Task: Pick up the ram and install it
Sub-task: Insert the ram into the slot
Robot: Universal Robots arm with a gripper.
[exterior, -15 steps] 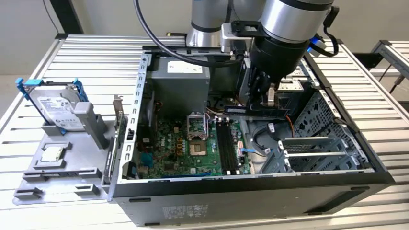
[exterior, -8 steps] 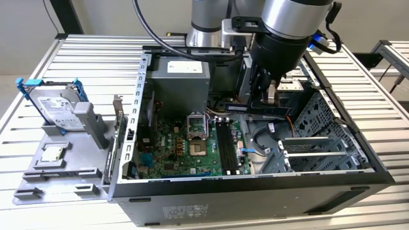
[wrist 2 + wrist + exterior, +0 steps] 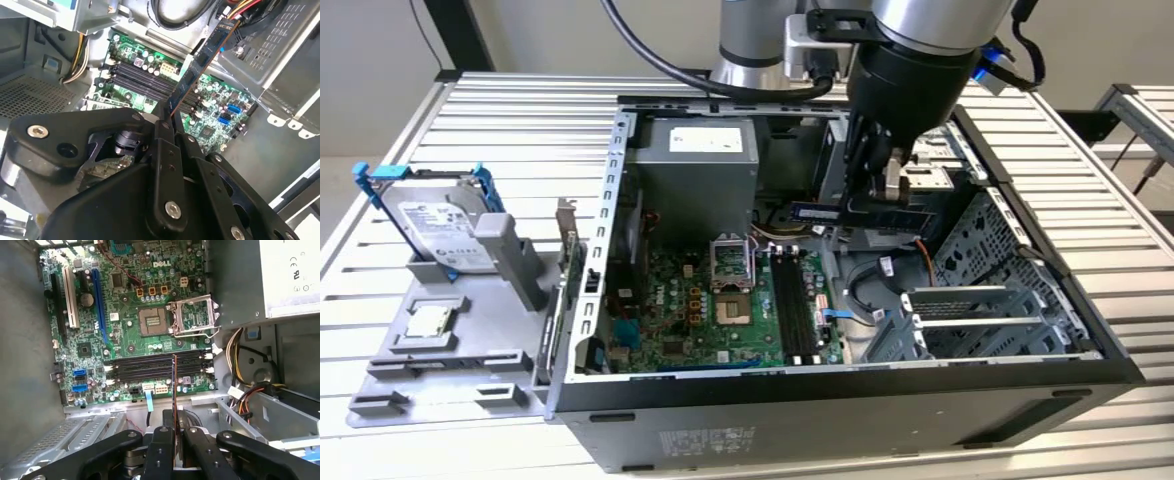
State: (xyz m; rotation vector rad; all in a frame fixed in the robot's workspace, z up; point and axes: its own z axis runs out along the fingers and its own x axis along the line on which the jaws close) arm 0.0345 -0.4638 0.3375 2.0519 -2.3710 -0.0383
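Ram (image 3: 861, 212): dark stick, grasped and held in the air inside the open computer case (image 3: 854, 375), above the motherboard (image 3: 125, 315) and touching nothing else I can see.
Pincer (image 3: 881, 195): clenched on the ram, with the stick edge-on between the fingers in both wrist views.
Memory slots (image 3: 160, 367): black rows on the motherboard beside the processor socket (image 3: 152, 321), below the stick. In the first wrist view they look unfilled.
Step in hand: by my reading pickup is done and the carry over the board is under way. The stick is not seated.
Orientation: the ram appears to lie crosswise to the slots.
Next move calls for: I judge a turn to bring the stick in line with a slot, then a square descent.
Hard drive (image 3: 447, 235): in a blue bracket on the grey tray (image 3: 454, 360), outside the case.
Processor chip (image 3: 427, 320): on the same tray.
Counter (image 3: 520, 110): slatted metal, carrying the case and tray.
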